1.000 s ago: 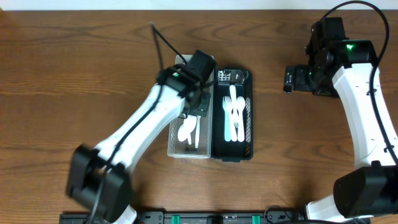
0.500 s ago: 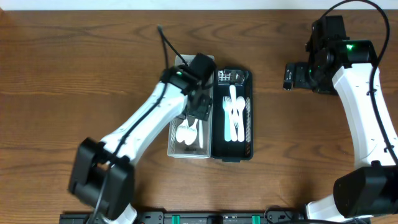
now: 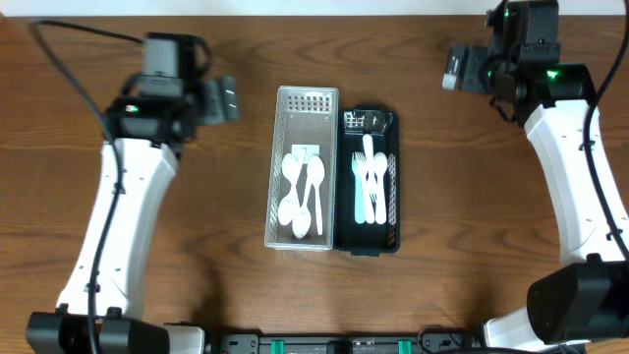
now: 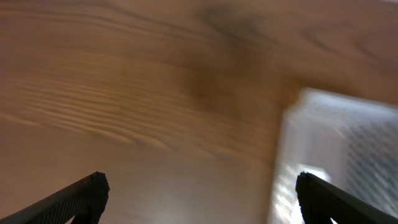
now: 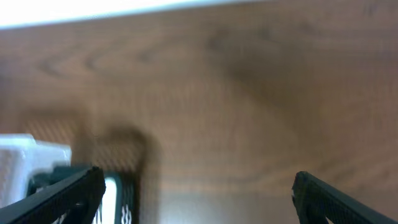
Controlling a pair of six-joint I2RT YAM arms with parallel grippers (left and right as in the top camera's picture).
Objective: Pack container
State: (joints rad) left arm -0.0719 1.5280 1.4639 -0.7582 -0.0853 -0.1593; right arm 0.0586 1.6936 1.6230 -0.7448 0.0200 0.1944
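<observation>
Wood table [image 3: 472,246], two trays mid-table, side by side and touching. The pale mesh tray [image 3: 307,96] holds white spoons [image 3: 300,192]; the black tray [image 3: 369,250] to its right holds white forks [image 3: 371,182]. Further back, left gripper [image 3: 228,100] sits beside the mesh tray's far end, jaws wide, empty. Right gripper [image 3: 454,69] is at the far right, jaws wide, empty, well apart from the trays.
</observation>
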